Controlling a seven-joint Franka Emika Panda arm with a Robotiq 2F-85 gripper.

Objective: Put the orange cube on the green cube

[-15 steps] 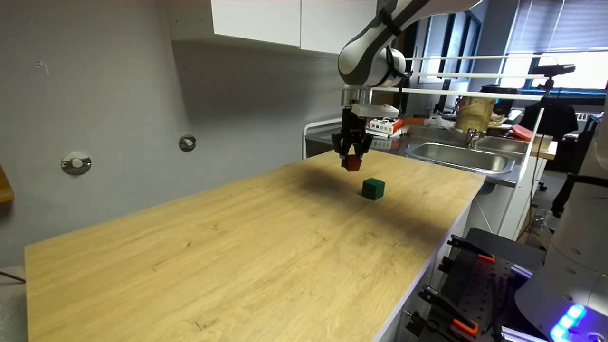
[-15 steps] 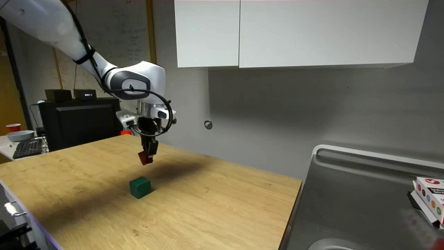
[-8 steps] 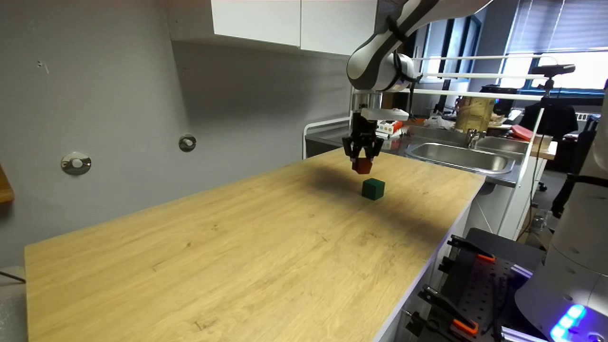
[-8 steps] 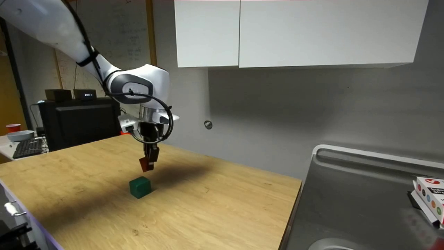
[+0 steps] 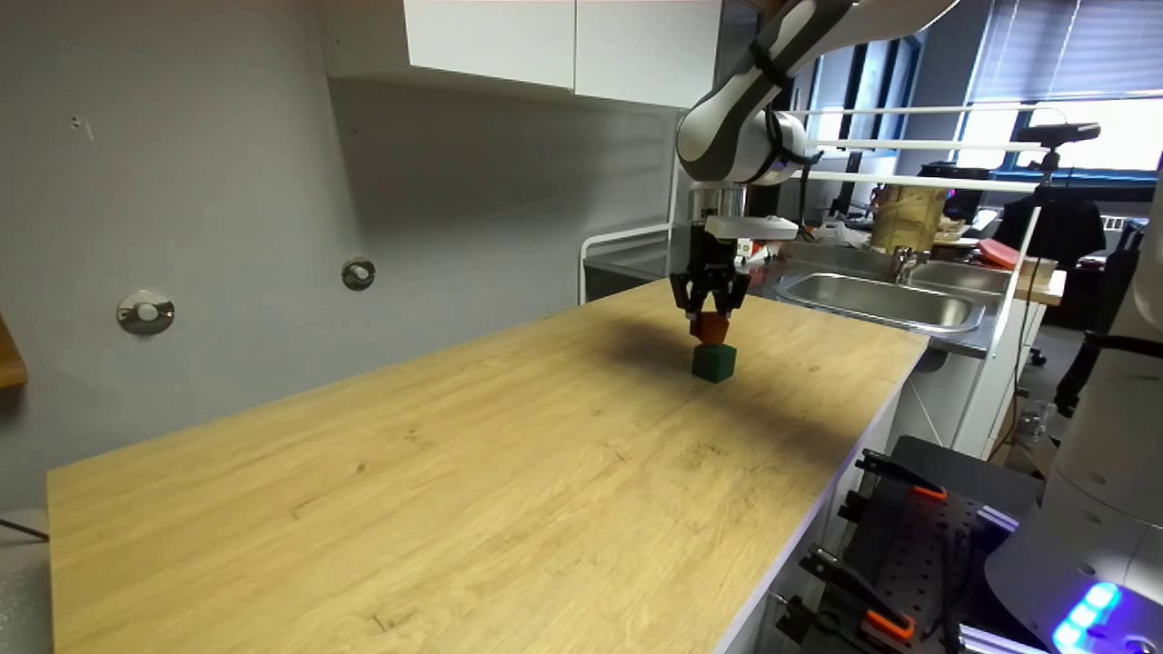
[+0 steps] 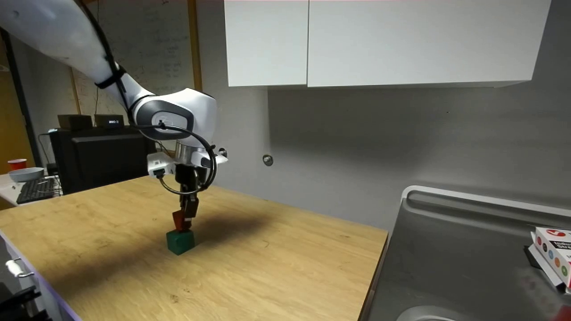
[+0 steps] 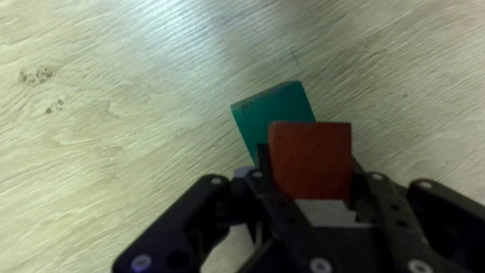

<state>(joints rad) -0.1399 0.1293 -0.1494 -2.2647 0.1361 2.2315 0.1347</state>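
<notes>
- The black, two-fingered robot gripper (image 5: 711, 316) holds the small, plain-faced red-orange cube (image 7: 310, 161), its jaws set apart by just the width of that cube.
- In the wrist view a dark finger (image 7: 263, 159) stands against either side of the cube, which sits at the fingertips and reaches a little beyond them toward the top of that view.
- In an exterior view the cube juts out to one side of the fingers and looks tilted.
- Below it, the small, plain-faced dark green cube (image 6: 180, 242) rests on the pale wood-grained tabletop (image 5: 409, 472).
- In both exterior views the held cube is right above the green one; whether they touch, I cannot tell.
- In the wrist view the held cube partly covers the green one, whose edges are turned at an angle to it.
- The gripper points down from the white and grey arm (image 6: 67, 35).
</notes>
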